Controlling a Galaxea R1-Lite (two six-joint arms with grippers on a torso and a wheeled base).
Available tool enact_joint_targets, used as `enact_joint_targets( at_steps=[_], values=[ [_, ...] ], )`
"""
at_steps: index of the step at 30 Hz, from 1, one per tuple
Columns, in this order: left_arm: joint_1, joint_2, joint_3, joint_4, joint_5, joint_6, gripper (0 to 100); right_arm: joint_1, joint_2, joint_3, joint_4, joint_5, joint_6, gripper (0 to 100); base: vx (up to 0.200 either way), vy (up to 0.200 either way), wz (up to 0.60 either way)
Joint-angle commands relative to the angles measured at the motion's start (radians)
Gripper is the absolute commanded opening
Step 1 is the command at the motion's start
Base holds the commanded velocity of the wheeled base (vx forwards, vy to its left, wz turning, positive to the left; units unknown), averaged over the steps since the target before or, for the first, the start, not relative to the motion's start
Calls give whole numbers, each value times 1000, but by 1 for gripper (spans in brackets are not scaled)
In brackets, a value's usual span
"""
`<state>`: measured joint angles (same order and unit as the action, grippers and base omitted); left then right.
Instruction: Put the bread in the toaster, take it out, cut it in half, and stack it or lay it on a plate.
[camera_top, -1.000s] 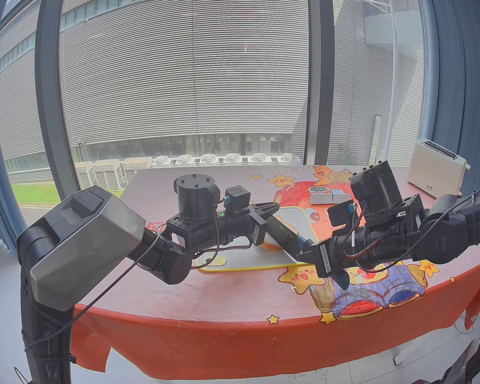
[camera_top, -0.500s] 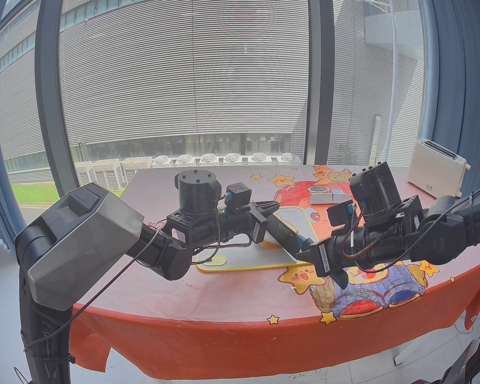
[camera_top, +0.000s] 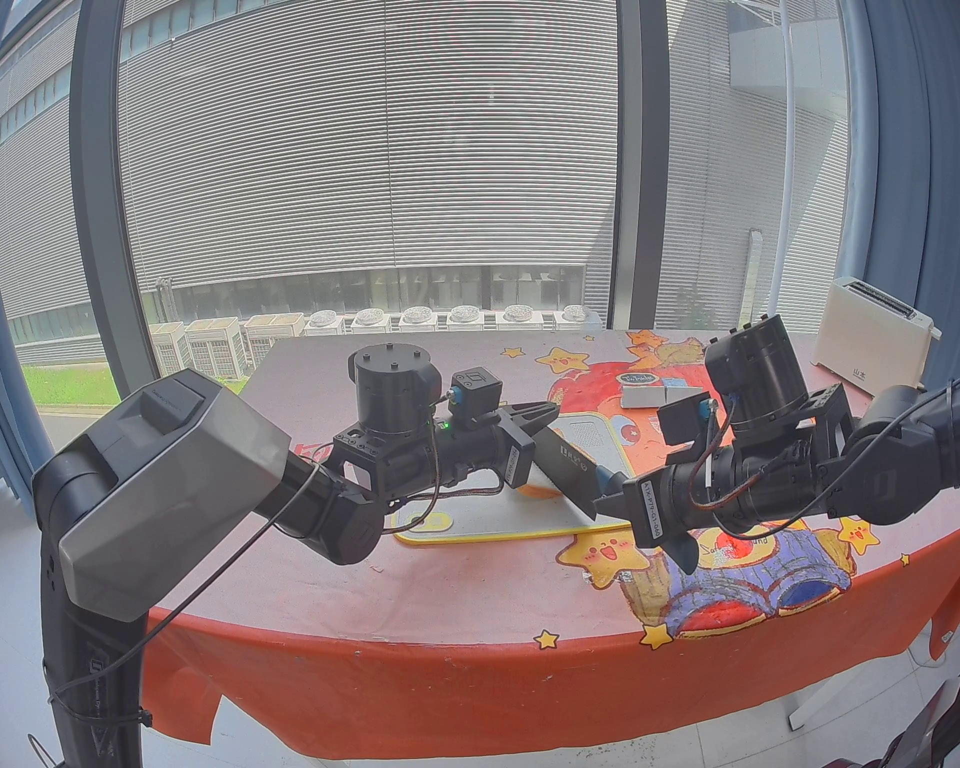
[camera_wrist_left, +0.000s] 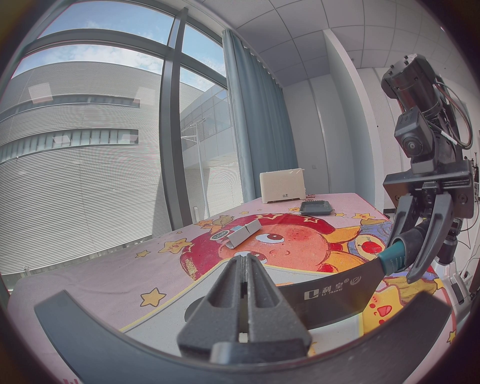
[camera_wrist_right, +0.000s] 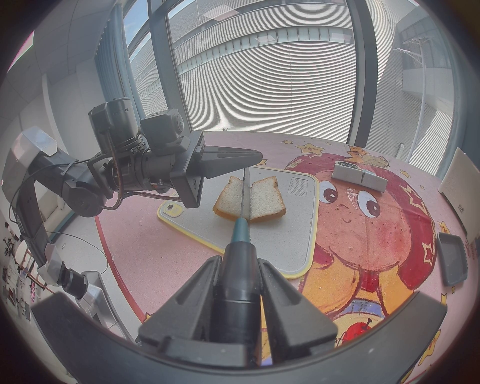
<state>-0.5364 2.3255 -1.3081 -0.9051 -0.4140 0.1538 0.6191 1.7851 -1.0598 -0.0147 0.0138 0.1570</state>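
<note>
A slice of bread (camera_wrist_right: 260, 200) lies on the white, yellow-edged cutting board (camera_wrist_right: 295, 235). My right gripper (camera_wrist_right: 239, 260) is shut on the teal handle of a knife (camera_wrist_right: 244, 192), whose dark blade stands edge-on across the middle of the slice. In the head view the knife (camera_top: 565, 462) slants down from the right gripper (camera_top: 612, 490) to the board (camera_top: 500, 518); a strip of bread (camera_top: 537, 491) peeks out under it. My left gripper (camera_top: 548, 412) rests shut on the back of the blade, over the far side of the bread, holding nothing. The left wrist view has those shut fingers (camera_wrist_left: 227, 295) and the blade (camera_wrist_left: 335, 295) behind them.
A white toaster (camera_top: 873, 338) stands at the table's far right corner. A dark square plate (camera_wrist_right: 451, 252) lies on the table near the toaster. A small grey box (camera_top: 655, 394) rests beyond the board. The orange cloth's front edge (camera_top: 500, 650) is near.
The right gripper with the knife has barely moved. The left arm has barely moved.
</note>
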Motion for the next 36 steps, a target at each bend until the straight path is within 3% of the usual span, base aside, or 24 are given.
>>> enact_joint_targets(
  at_steps=[1, 36],
  values=[
    [-1, 15, 9, 5, 1, 1, 0, -1, 4, 0, -2, 0, -1, 0, 0, 0, 0],
    [-1, 28, -2, 15, 3, 1, 0, -12, 17, 1, -1, 0, -7, 0, 0, 0, 0]
  ],
)
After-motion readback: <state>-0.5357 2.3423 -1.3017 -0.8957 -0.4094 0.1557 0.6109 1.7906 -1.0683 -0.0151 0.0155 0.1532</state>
